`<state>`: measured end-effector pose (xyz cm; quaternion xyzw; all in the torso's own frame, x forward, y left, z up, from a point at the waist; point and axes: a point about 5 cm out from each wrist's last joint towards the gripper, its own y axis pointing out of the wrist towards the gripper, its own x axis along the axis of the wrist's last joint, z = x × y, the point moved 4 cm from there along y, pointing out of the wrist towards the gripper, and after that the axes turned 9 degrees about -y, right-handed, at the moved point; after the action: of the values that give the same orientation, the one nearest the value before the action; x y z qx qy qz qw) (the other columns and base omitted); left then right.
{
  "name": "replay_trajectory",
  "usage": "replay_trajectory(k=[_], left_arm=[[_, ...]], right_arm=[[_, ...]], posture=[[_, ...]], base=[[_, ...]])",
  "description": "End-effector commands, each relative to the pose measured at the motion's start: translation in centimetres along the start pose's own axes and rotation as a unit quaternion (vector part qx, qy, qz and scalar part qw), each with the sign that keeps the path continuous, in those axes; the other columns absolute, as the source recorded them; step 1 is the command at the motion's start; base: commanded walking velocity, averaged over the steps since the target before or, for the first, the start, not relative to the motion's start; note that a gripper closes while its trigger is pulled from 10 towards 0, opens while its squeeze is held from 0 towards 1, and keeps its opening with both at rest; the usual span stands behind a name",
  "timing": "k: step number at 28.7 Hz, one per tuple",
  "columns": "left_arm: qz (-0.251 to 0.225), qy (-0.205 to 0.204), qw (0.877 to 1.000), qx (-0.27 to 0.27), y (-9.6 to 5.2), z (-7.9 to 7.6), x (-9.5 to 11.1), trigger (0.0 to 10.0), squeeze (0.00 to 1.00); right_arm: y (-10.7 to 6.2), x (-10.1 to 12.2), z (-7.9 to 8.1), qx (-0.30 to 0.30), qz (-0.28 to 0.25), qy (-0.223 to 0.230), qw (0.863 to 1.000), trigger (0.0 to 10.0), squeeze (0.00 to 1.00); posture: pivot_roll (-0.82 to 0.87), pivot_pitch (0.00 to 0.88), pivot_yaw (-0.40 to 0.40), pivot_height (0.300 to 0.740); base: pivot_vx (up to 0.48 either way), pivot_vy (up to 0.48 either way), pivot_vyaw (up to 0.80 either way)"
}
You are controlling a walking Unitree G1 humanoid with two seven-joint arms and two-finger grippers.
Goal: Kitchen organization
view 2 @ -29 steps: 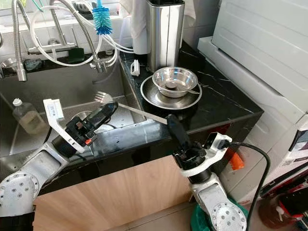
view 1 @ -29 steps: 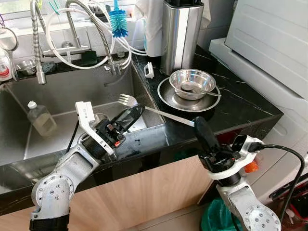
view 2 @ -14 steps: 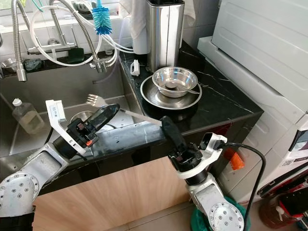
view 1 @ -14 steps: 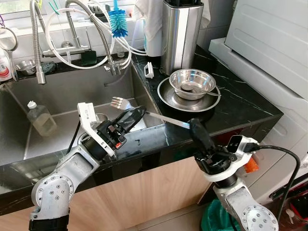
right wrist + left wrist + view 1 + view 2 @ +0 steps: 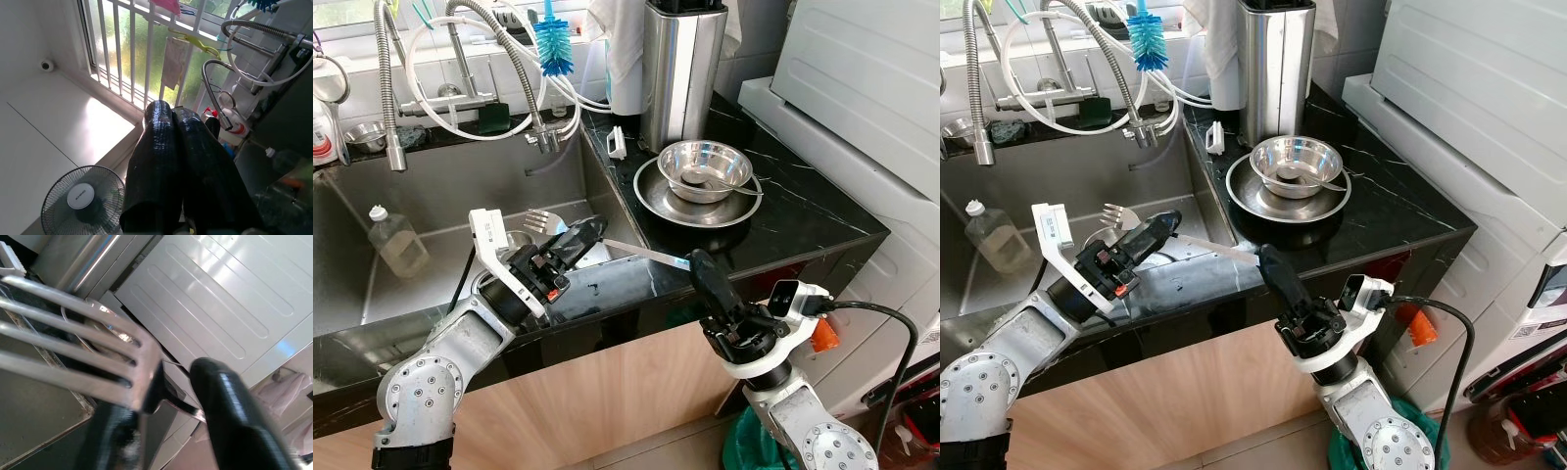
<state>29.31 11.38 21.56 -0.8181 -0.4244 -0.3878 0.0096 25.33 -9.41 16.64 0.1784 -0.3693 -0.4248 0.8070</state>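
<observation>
Mid-task: right hand (image 5: 703,272) clamped on the fork (image 5: 607,242) handle at the desk (image 5: 783,220) edge, tines over the sink (image 5: 440,196) between the left hand (image 5: 576,235) fingers, grip unclear; fork not yet stowed, bowl (image 5: 705,166) on plate (image 5: 651,196) untouched.

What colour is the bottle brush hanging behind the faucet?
The bottle brush has blue bristles and a turquoise handle; clearest in the right eye view.

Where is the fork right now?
The fork is held by its handle in the right end effector, its tines over the sink beside the left end effector.
</observation>
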Motion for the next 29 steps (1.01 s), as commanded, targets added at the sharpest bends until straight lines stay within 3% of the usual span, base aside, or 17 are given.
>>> replay_trajectory(k=[1, 11, 21, 22, 29], left_arm=[[-0.009, 0.005, 1.000, 0.007, 0.0, 0.1, 0.5, 0.0, 0.00], [-0.035, -0.015, 0.999, 0.011, -0.1, 0.4, 1.1, 0.0, 0.00], [-0.038, -0.021, 0.999, 0.011, -0.1, 0.3, 1.1, 0.0, 0.00], [-0.045, -0.029, 0.999, 0.009, 0.0, 0.3, 1.3, 0.0, 0.00], [-0.066, -0.058, 0.996, 0.003, 0.0, 0.1, 1.8, 0.0, 0.00]], right_arm=[[0.3, 0.0, 0.5, 0.012, 0.003, -0.012, 1.000, 10.0, 0.00], [0.5, 0.4, -0.3, -0.009, -0.006, -0.047, 0.999, 10.0, 0.00], [0.6, 0.4, -0.2, -0.007, -0.005, -0.050, 0.999, 10.0, 0.00], [0.6, 0.5, -0.6, -0.018, -0.010, -0.056, 0.998, 10.0, 1.00], [0.6, 0.7, -1.3, -0.041, -0.015, -0.073, 0.996, 10.0, 1.00]], posture=[[0.04, 0.045, 0.021, 0.740], [0.05, 0.039, 0.016, 0.740], [0.05, 0.039, 0.015, 0.740], [0.05, 0.041, 0.016, 0.740], [0.04, 0.045, 0.017, 0.740]], base=[[0.000, 0.000, 0.00], [0.000, 0.000, 0.00], [0.000, 0.000, 0.00], [0.000, 0.000, 0.00], [0.000, 0.000, 0.00]])
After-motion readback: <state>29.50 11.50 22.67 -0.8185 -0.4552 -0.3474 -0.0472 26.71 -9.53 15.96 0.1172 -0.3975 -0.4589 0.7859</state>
